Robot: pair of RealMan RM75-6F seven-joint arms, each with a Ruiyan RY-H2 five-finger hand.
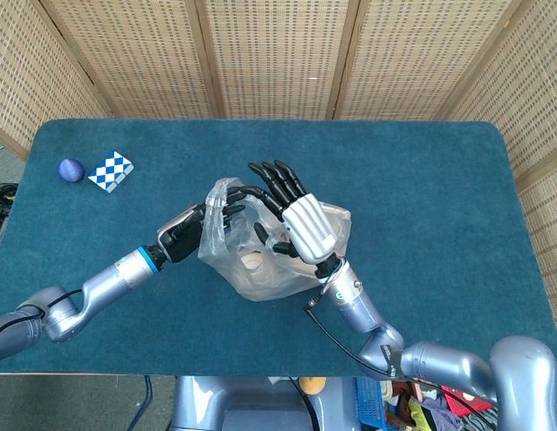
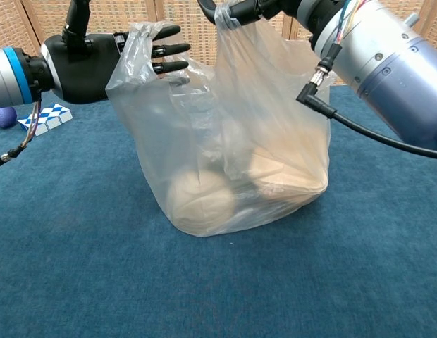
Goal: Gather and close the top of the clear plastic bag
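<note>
The clear plastic bag point(image 1: 253, 266) point(image 2: 232, 162) stands mid-table with pale tan rounded items inside. My left hand point(image 1: 190, 230) point(image 2: 88, 58) is at the bag's left rim and holds it raised. Its fingers point(image 2: 166, 51) reach across the mouth behind the film. My right hand point(image 1: 301, 220) is above the bag's right side. It holds a gathered peak of plastic point(image 2: 228, 13) looped around its thumb, with the fingers spread. The two held parts of the rim are a short gap apart, and the mouth between them gapes.
A blue ball point(image 1: 71, 169) point(image 2: 1, 116) and a blue-and-white checkered cube point(image 1: 110, 171) point(image 2: 46, 118) lie at the far left of the blue table point(image 1: 422, 180). A black cable point(image 2: 366, 130) hangs from my right forearm. Wicker screens stand behind.
</note>
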